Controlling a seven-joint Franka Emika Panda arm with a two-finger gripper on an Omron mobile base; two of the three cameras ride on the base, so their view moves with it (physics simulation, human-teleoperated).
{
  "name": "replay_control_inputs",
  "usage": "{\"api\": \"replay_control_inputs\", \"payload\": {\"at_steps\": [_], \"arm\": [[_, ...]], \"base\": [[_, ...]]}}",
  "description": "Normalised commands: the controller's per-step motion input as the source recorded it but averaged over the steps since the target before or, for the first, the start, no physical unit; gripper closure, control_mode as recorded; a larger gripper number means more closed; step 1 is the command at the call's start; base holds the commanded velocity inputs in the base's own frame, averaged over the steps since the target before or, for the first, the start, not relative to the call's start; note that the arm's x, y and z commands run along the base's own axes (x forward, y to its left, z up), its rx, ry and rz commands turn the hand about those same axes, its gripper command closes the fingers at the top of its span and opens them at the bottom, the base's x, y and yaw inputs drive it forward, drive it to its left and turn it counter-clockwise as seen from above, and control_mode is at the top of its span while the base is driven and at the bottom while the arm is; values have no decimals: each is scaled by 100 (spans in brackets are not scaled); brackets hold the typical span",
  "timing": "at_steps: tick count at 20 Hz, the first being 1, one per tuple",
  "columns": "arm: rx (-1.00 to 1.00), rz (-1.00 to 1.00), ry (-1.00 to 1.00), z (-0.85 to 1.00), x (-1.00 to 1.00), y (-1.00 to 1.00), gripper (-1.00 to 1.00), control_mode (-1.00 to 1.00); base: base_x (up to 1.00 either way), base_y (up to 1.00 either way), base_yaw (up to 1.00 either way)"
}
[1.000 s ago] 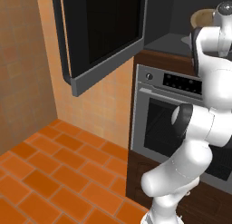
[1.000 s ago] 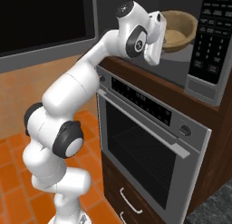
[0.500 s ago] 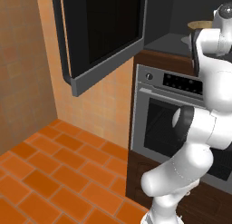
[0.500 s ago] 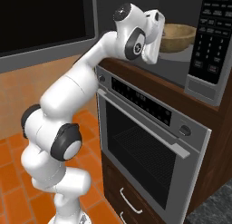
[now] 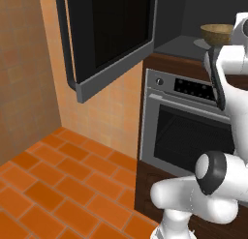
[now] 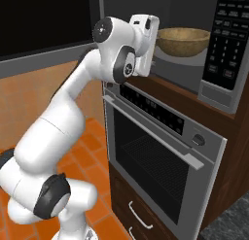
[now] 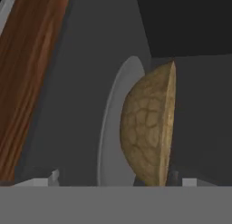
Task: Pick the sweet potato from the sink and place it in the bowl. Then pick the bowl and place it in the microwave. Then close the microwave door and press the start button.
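The tan-brown wooden bowl (image 6: 183,41) sits on the pale round turntable plate (image 7: 112,128) inside the microwave (image 6: 227,37), whose cavity stands open. My gripper (image 6: 154,48) hovers just outside the cavity mouth, pointing at the bowl. In the hand view the bowl (image 7: 149,125) appears rolled on its side, and my gripper (image 7: 113,177) is open, its fingertips (image 7: 54,175) set wide apart with one near the bowl's rim. The microwave door (image 5: 109,37) hangs open to the left. The bowl (image 5: 216,34) also shows past my arm. The sweet potato and the sink are out of view.
A steel oven (image 6: 155,154) with a bar handle sits directly below the microwave, and drawers (image 6: 138,217) lie under it. The open microwave door (image 6: 44,20) juts out at hand height to my left. Orange tile floor (image 5: 58,185) spreads below.
The jaws have spread from partly closed to wide, letting go of the bowl. The bowl has settled onto the turntable and the hand has drawn back a little from the cavity.
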Motion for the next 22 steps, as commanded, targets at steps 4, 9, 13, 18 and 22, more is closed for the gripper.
{"api": "replay_control_inputs", "payload": {"at_steps": [4, 9, 13, 18, 22], "arm": [[-11, 1, -3, 29, -100, 61, -100, -100], [-7, 2, -2, 30, -100, 60, -100, -100], [3, 1, -1, 1, -100, 57, -100, -100], [15, 0, -1, 0, -90, 67, -100, -100], [13, 0, 2, 0, -61, 82, -100, -100]], "base": [[0, 0, 0], [0, 0, 0], [0, 0, 0], [0, 0, 0], [0, 0, 0]]}}
